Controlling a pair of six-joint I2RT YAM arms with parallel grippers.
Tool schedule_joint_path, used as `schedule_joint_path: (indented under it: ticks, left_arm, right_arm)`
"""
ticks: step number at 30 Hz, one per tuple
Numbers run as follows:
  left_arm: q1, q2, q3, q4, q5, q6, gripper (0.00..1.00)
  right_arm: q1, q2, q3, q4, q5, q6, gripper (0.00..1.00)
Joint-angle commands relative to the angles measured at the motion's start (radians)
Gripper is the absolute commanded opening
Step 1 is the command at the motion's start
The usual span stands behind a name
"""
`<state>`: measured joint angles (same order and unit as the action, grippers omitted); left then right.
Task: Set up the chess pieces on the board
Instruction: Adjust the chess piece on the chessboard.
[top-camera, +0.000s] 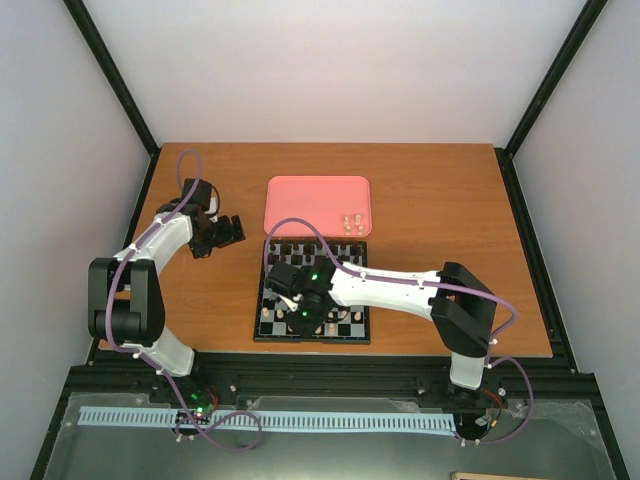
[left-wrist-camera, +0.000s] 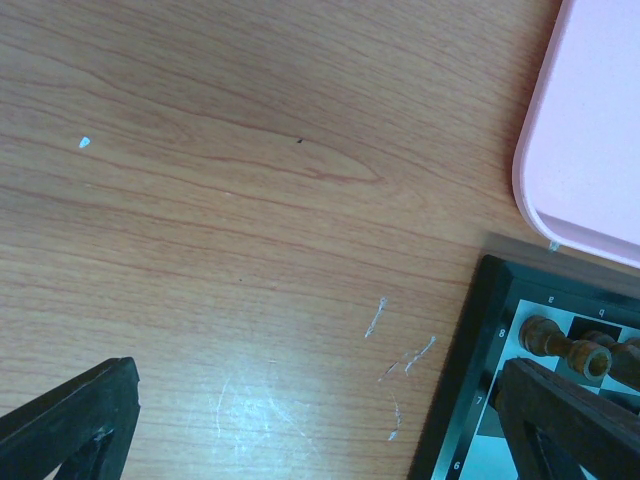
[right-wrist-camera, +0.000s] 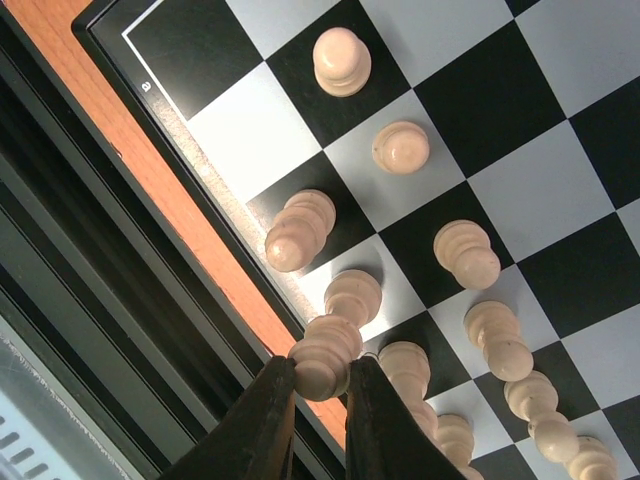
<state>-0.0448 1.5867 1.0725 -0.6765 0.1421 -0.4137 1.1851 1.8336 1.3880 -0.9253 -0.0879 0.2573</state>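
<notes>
The cream piece in work is clamped in the right pincer, whose jaws are drawn narrow onto it. It hangs over the back rank along the near edge of the board, around the middle of that edge. You cannot tell from these views whether its base already rests on the square.

The other chess pieces on this side stand in two lines parallel to that near edge. That layout suggests the held piece is meant to fill a gap in the edge line. The narrow grip from above probably serves to keep the fingers clear of the close neighbours on either side.

The dark pieces line the far edge of the board. Just beyond that edge lies the pink tray, with a few cream pieces left near its near right corner. Judge the setup as well advanced but unfinished.

The left pincer hovers over bare tabletop beside the board's far left corner, jaws spread wide and empty. Parked there, it leaves the board free for the right arm.
</notes>
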Motion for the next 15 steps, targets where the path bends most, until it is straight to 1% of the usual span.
schedule_joint_path:
  ticks: [1,11,13,15]
  left_arm:
    - [-0.002,-0.001,0.021,0.006,-0.003,0.017,1.00]
    - [-0.002,0.002,0.020,0.009,0.004,0.018,1.00]
    - [-0.001,0.000,0.018,0.009,0.002,0.018,1.00]
    - [-0.001,-0.001,0.018,0.009,0.002,0.019,1.00]
  right_arm:
    - [-0.003,-0.001,-0.012,0.014,-0.010,-0.003,0.13]
    - [-0.005,0.009,-0.027,0.019,-0.009,0.006,0.14]
    - [-0.006,0.009,-0.027,0.019,-0.004,0.007,0.18]
    - [-0.007,0.010,-0.025,0.016,0.003,0.009,0.24]
